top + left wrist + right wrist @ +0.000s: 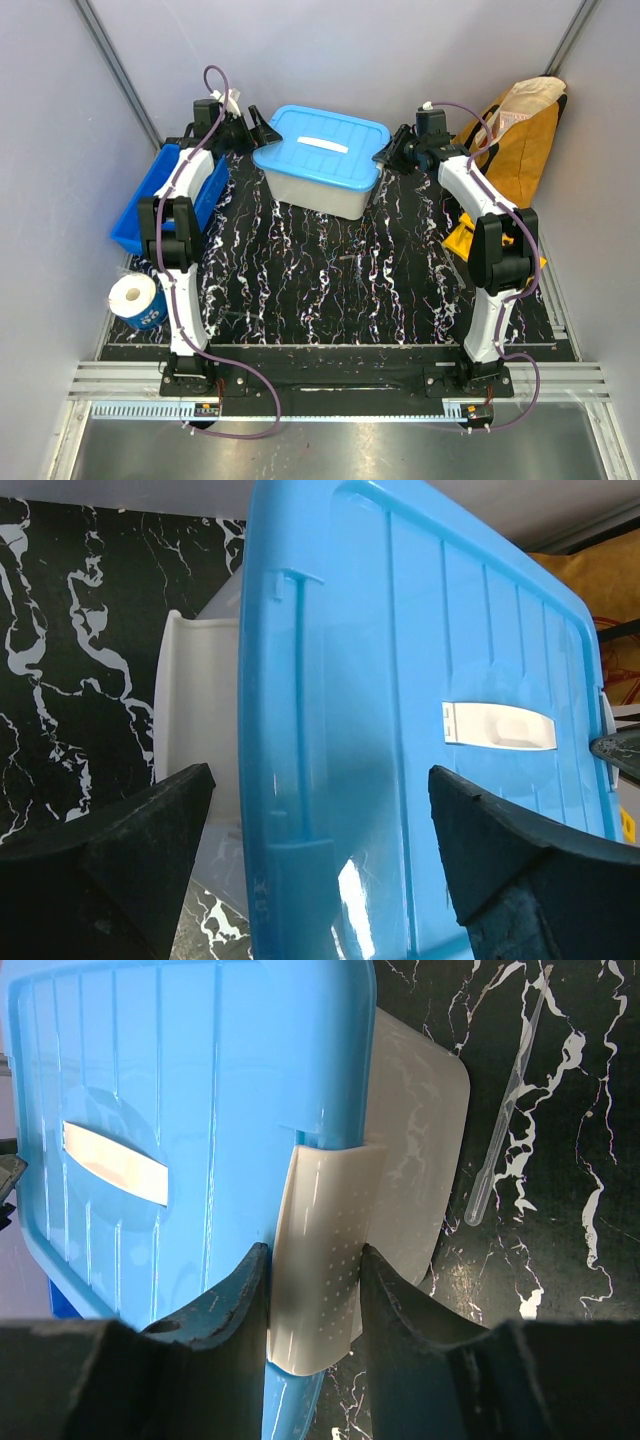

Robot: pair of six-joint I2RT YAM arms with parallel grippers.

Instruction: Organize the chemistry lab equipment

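Observation:
A white storage box with a blue lid stands at the back middle of the black marbled mat. In the left wrist view the lid fills the frame, with a white handle inset. My left gripper is open, its fingers spread wide over the lid's left end, touching nothing. My right gripper is shut on the white side latch at the box's right end. A clear plastic pipette lies on the mat beside the box.
A blue open bin sits at the left edge of the mat. A paper roll in a blue wrapper stands at the near left. A yellow bag leans at the back right.

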